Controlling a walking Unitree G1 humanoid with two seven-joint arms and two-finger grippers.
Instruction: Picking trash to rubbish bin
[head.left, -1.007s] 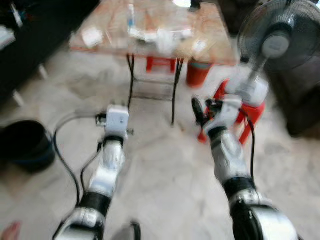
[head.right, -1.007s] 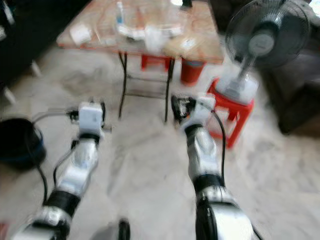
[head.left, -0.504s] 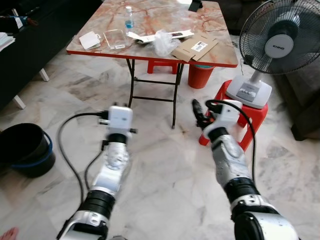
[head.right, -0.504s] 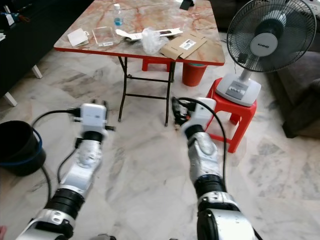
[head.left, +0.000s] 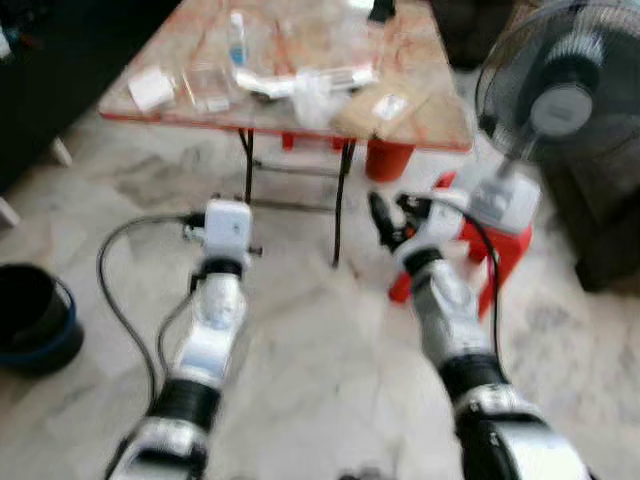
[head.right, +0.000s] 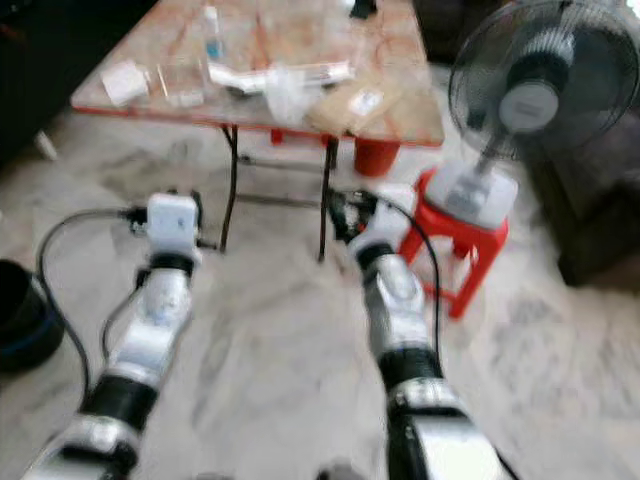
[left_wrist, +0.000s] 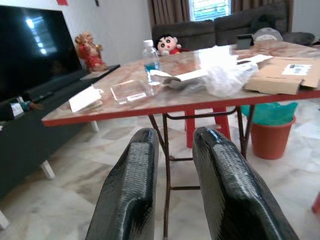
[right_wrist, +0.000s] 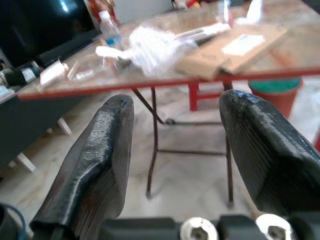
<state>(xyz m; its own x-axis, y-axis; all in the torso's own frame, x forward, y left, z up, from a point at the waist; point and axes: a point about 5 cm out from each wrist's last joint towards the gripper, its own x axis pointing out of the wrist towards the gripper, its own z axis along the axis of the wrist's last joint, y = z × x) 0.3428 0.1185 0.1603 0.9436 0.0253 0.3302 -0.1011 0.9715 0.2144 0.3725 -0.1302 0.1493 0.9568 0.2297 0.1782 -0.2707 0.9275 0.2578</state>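
Right gripper (right_wrist: 172, 165): fingers spread wide, holding nothing, raised toward the table.
Left gripper (left_wrist: 172, 180): fingers narrowly parted, holding nothing, also raised.
Clear plastic bag (head.left: 310, 92): crumpled on the folding table (head.left: 440, 125), at 12 o'clock from both grippers.
Cardboard box (head.left: 385, 105): at 3 o'clock beside the bag.
Black bin (head.left: 30, 320): on the floor at 9 o'clock, well apart.

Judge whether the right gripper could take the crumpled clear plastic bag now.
Probably not yet: the right gripper, open, hangs short of the marble-patterned folding table; the crumpled clear plastic bag lies farther in.
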